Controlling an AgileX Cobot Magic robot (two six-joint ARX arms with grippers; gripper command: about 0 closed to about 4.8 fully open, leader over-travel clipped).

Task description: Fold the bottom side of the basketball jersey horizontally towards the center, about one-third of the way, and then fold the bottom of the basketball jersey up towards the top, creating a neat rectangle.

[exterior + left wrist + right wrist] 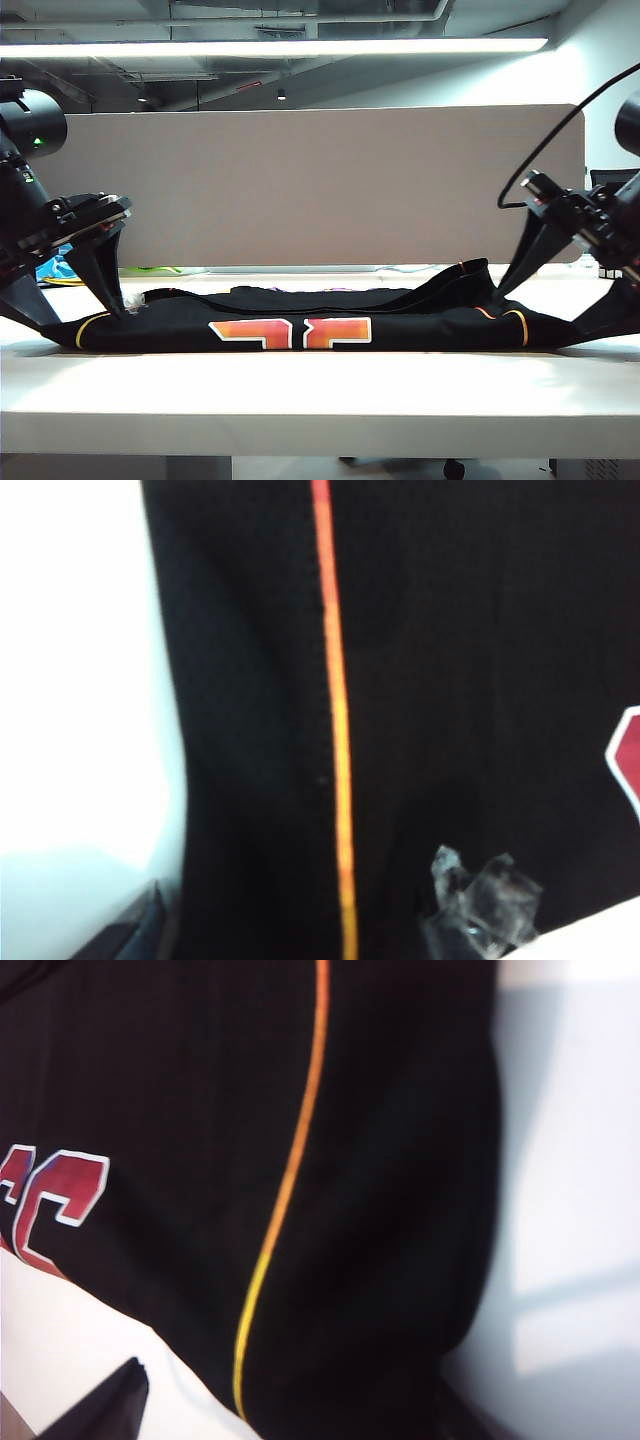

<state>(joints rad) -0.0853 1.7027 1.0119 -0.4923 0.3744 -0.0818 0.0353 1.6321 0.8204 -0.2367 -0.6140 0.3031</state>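
Observation:
The black basketball jersey [400, 325] lies folded in a long low band across the white table [300, 395]. Its orange number [290, 332] faces the front edge. My left gripper [80, 318] stands open astride the jersey's left end, one finger on each side. In the left wrist view the orange piping [335, 710] runs over the black cloth [450, 680] between the spread fingers [140, 935]. My right gripper [545, 315] is open astride the right end. In the right wrist view black cloth [200, 1110] with yellow-orange piping [290, 1180] fills the gap between its jaws.
A beige partition [320, 180] stands behind the table. A light blue and yellow cloth [55, 270] lies at the back left, behind the left arm. The back part of the jersey is bunched up towards the right [450, 280].

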